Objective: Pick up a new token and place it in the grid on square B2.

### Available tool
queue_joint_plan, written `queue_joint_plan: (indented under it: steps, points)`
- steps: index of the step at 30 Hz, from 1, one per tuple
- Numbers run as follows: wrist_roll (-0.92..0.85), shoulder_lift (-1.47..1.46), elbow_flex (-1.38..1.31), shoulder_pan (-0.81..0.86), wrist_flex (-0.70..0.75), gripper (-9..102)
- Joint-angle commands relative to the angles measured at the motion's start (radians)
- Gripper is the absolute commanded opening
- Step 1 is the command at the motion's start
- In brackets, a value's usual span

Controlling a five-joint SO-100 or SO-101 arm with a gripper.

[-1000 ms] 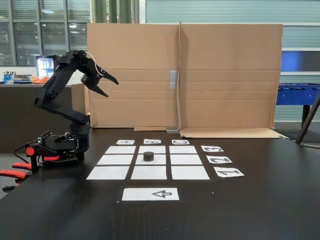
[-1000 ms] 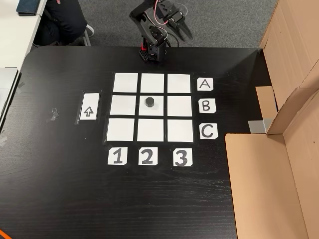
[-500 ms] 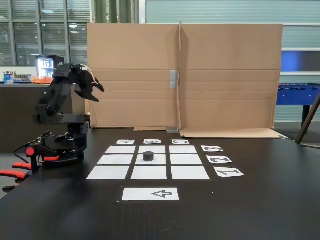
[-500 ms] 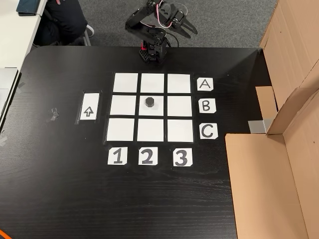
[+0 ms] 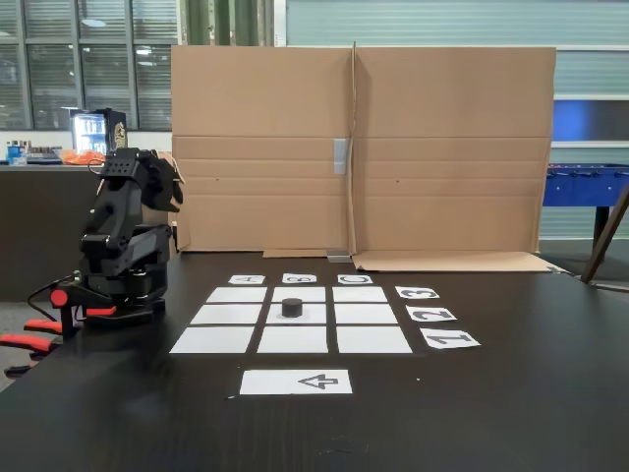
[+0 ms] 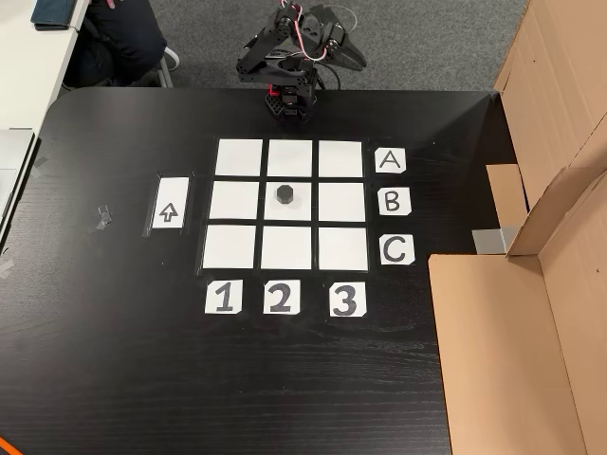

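The hand is folded up above the arm's base at twelve o'clock of the grid in a fixed view, off the counter and touching nothing; whether its fingers are parted or together I cannot tell from either fixed view. The token sits upright in the middle of square B2, well apart from the hand. Judging by this, the placing looks done and the arm is at its rest pose, so nothing more seems called for beyond settling there.
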Motion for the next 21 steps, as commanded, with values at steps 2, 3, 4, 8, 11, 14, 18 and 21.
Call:
queue_joint_plan:
  steps: [2, 3, 4, 8, 11, 14, 18, 21]
  points:
    - [-0.002, 0.002, 0.035, -0.058, -0.006, 1]
    - [0.0, 0.003, 0.034, -0.058, -0.005, 1]
    - [-0.002, 0.003, 0.032, -0.058, -0.005, 1]
    - [-0.003, 0.003, 0.035, -0.06, -0.005, 0]
    - [-0.002, 0.003, 0.035, -0.061, -0.005, 0]
    - [-0.002, 0.003, 0.035, -0.061, -0.005, 0]
    - [-0.002, 0.003, 0.035, -0.061, -0.005, 0]
    - [0.0, 0.003, 0.035, -0.061, -0.005, 0]
